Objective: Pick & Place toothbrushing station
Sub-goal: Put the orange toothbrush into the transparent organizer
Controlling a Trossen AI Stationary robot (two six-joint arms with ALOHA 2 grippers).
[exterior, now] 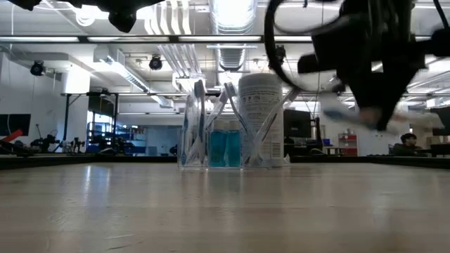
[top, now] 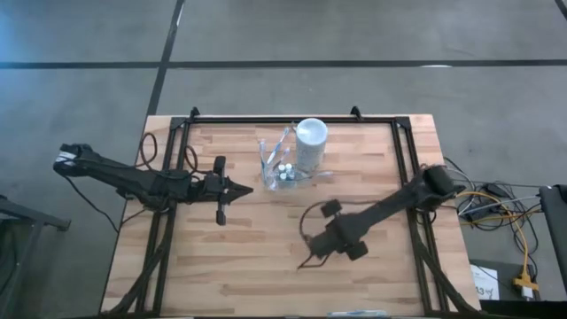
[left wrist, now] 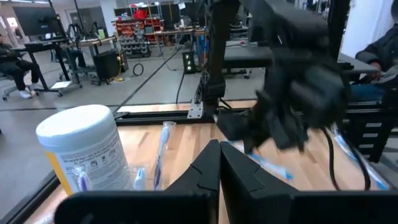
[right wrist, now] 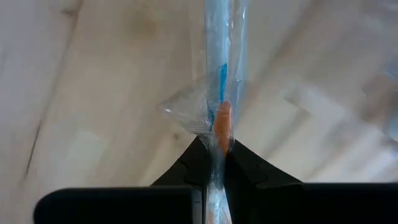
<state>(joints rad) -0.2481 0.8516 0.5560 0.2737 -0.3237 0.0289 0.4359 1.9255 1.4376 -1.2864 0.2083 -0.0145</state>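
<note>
Leftmost, the left gripper (top: pixel 241 189) hovers at nine o'clock, fingers pressed together on nothing; at twelve o'clock the clear holder (top: pixel 282 168) keeps toothbrushes (top: pixel 273 149) and teal tubes (exterior: pixel 225 148), just beside the white canister (top: pixel 310 142); toward five o'clock the right gripper (right wrist: pixel 213 151) pinches a plastic-wrapped toothbrush (right wrist: pixel 222 59) above the wooden table (top: pixel 266 266).

The table (top: pixel 266 266) is light wood with dark metal rails. The canister (exterior: pixel 261 116) is white with grey print, the tubes (exterior: pixel 225 149) are teal, and the wrapped toothbrush (right wrist: pixel 222 74) is pale blue — with one orange spot.
</note>
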